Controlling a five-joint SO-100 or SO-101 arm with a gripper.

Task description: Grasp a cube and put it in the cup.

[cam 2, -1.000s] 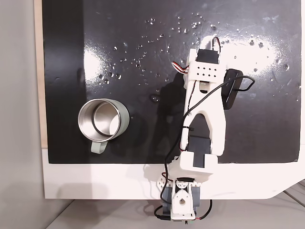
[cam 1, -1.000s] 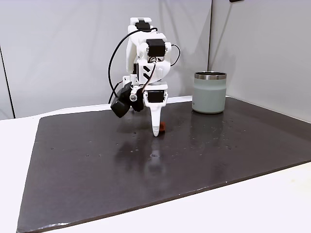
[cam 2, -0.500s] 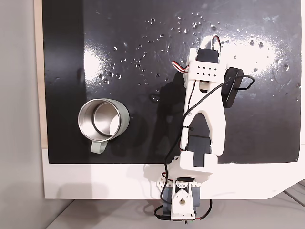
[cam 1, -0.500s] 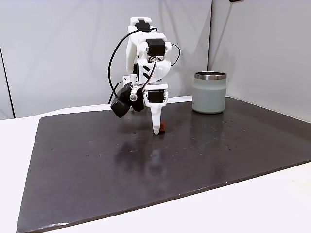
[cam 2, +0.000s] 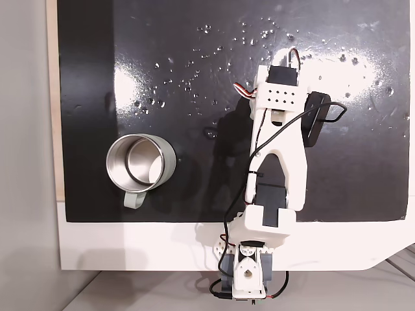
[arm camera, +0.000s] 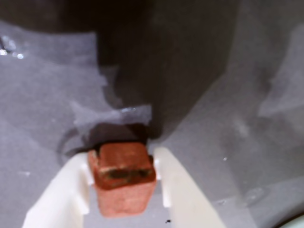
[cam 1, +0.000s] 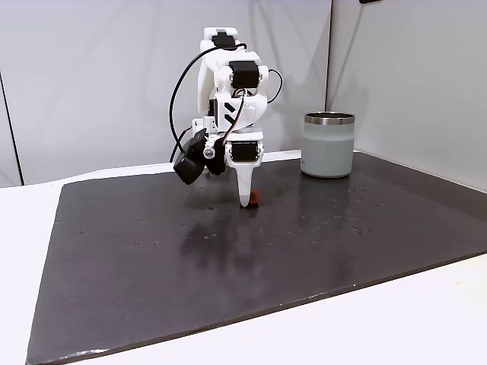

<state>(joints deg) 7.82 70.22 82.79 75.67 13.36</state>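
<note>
Cube (arm camera: 122,178): reddish-orange, lower centre-left of wrist view, wedged btwn the two white fingers (arm camera: 66,190) of the gripper (arm camera: 121,156), both fingers touching its sides. Top face has a dark smudge. Can't tell from wrist view if it rests on the mat or is lifted slightly. In a fixed view the cube (cam 1: 257,199) is a small red spot at frame centre, just right of the white finger tip, down at mat level. Gripper (cam 1: 245,202) is clamped on the cube, pointing straight down.

Mat (cam 1: 228,258): dark, glossy, w/ small specks and droplets, covers most of the desk (cam 1: 30,205), which is white around it. In a fixed view from above, the mat (cam 2: 194,39) fills the upper part of frame, glare patches on it.

Arm (cam 1: 228,99): white w/ black cables, folded high above the gripper at upper centre; black camera module hangs at its left side. From above, the arm (cam 2: 279,149) runs from base at bottom centre up to centre-right, hiding cube and gripper tip.

Cup (cam 1: 329,144): pale grey-green, steel rim, upright, right of centre near mat's back edge, well apart from cube. From above, cup (cam 2: 140,163) sits left of centre, steel inside visible, looks empty; a grey-green tab sticks out at its lower edge.
</note>
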